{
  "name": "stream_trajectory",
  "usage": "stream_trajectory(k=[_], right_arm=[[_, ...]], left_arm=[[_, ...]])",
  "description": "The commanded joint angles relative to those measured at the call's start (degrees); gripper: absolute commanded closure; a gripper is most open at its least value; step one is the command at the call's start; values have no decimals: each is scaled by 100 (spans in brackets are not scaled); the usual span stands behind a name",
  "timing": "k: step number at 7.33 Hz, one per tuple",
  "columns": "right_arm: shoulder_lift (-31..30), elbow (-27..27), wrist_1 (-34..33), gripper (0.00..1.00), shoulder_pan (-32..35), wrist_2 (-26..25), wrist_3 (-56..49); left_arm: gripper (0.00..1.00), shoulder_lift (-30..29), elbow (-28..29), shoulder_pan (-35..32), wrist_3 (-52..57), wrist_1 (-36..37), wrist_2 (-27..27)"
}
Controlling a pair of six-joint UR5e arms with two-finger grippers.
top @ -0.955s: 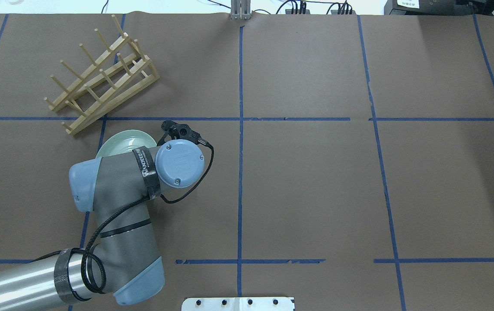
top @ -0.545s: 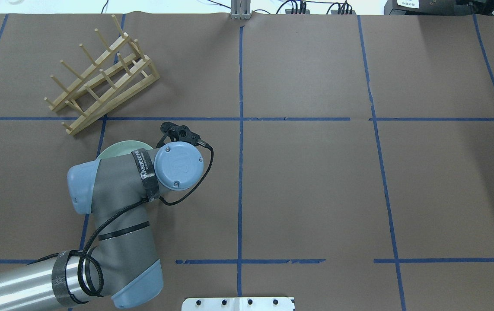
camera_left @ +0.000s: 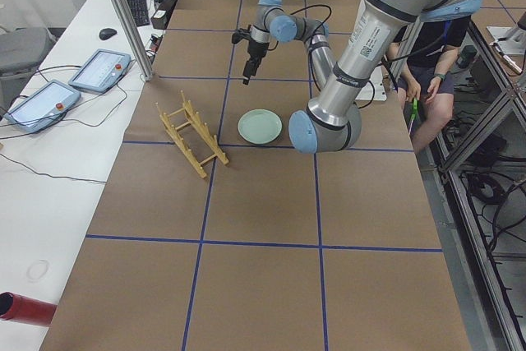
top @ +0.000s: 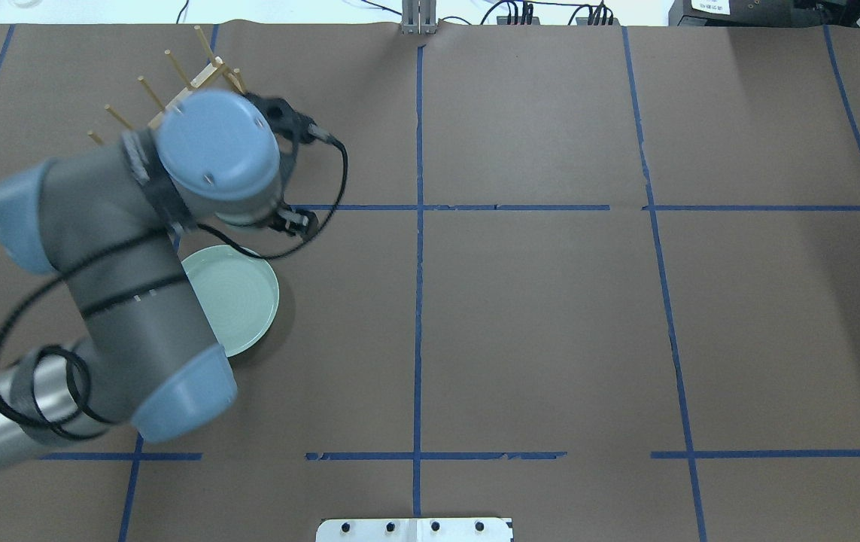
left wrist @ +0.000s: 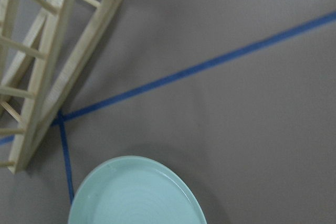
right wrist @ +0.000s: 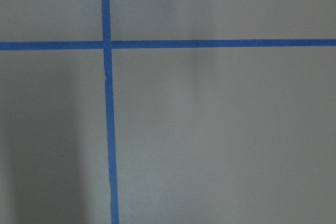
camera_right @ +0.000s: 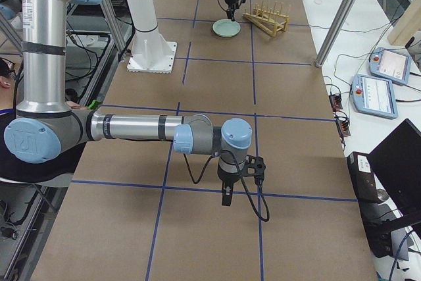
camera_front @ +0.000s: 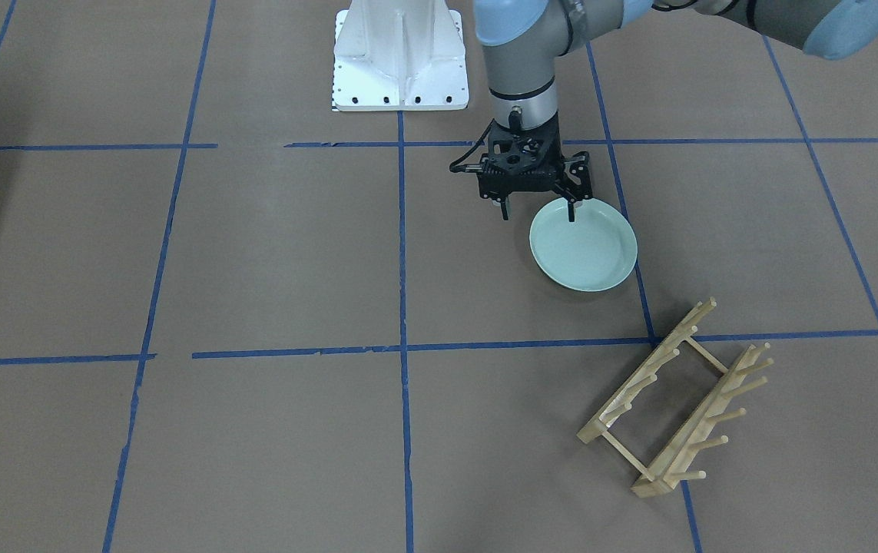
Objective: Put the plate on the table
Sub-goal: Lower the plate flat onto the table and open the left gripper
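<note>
right pincer (camera_right: 227, 197): hanging over the table, well apart from the plate. Only the side cameras are showing it, so I can't tell how its jaws are standing. Its wrist camera is showing just brown surface and tape.
table (camera_front: 254, 253): brown with a blue tape grid, carrying everything.
white base (camera_front: 400, 57): sitting at the robot-side edge, not involved.
left pincer (camera_front: 538, 209): mine. I'm holding the fingers spread wide, pointing down at a slant and gripping nothing.
plate (camera_front: 583, 244): lying flat and right side up on the table, on the robot side of my pincer and the rack. Nothing is holding it.
plate handling: I'm judging it stiff and fairly light, and glossy, so probably slippery. Can't tell the material, but it could chip if dropped, so I'm treating it as fragile.
where to grip: while it's lying flat, the raised rim is offering the only hold. One finger inside and one outside, pinching the rim on the robot side.
plate vs pincer: in the front-facing view one fingertip (camera_front: 571, 212) is overlapping the plate's robot-side rim, and the other is showing over the table beside it. The side views are showing my pincer hanging well above the table, so I'm judging no contact. My wrist camera is catching the plate only at its lower edge, so the plate is sitting below me and a bit off my centre line.
task state: the plate is resting on the table, so the placing is looking done.
rack (camera_front: 677, 399): wooden peg rack, standing near the plate but apart from it, past the tape line.
</note>
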Motion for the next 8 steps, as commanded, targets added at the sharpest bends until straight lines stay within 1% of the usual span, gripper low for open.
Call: stream_trajectory(k=[1,2,3,4,5,6,7,8], right_arm=[[0,0,0,0,0,0,7],[0,0,0,0,0,0,-2],[0,0,0,0,0,0,7],[0,0,0,0,0,0,-2],[0,0,0,0,0,0,7],[0,0,0,0,0,0,-2],[0,0,0,0,0,0,-2],[0,0,0,0,0,0,7]], left_arm=[[0,19,-74,-1798,2107,-170,-1497],[0,342,-21,-2538,3206,-222,-2339],[0,510,23,-3120,3443,-371,-2704],[0,886,32,-3334,3463,-668,-2795],[0,1394,41,-3537,3472,-1011,-3101],[0,1869,397,-3817,3646,-1553,-3365],[0,2309,993,-4237,3987,-1968,-3976],[0,2905,1120,-4485,4069,-2102,-4487]])
